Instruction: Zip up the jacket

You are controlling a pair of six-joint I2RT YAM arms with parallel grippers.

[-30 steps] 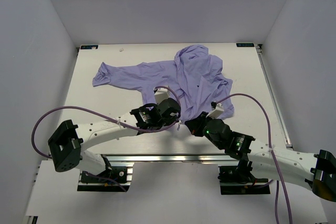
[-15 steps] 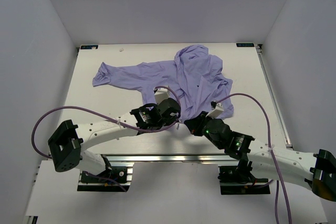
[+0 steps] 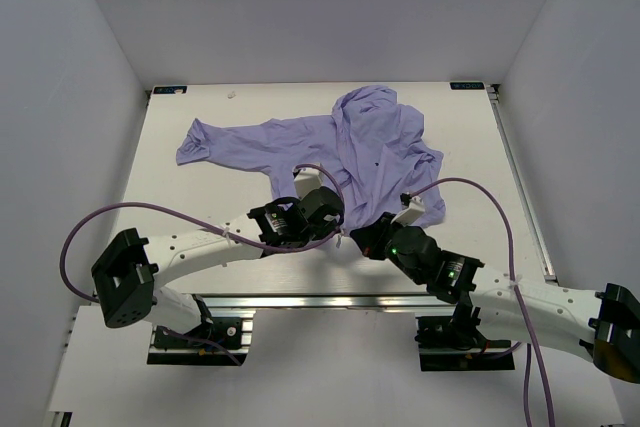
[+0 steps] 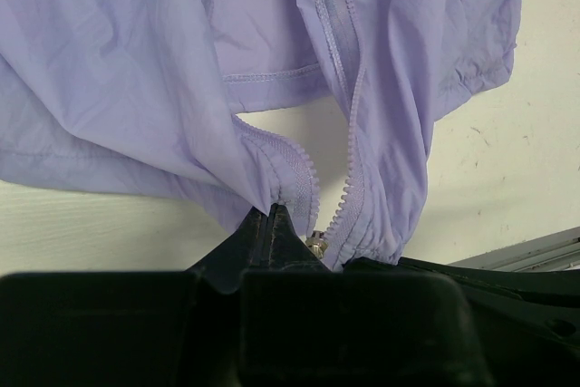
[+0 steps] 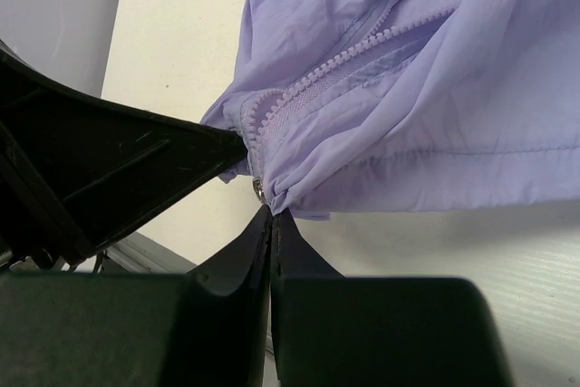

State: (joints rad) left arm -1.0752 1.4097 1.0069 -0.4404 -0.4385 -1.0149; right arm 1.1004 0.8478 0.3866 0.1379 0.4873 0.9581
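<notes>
A cream-white table [image 3: 190, 202] carries a wrinkled lavender jacket [image 3: 375, 142], spread over its far and middle right, with one sleeve [image 3: 215, 139] stretched out to the left. A small white scrap [image 3: 232, 94] lies by the far edge, left of the jacket

The top external camera looks down from high above and behind the arm bases [image 3: 185, 335], taking in the whole tabletop [image 3: 190, 195] up to the far wall [image 3: 320, 17]. Each wrist camera sits low and very close. One sights along the left fingers [image 4: 258, 244] toward the far side, the other along the right fingers [image 5: 257, 256] toward the far left. All three views share the jacket [image 3: 380, 142] hem and zipper [image 4: 349, 178] end, near-middle.
</notes>
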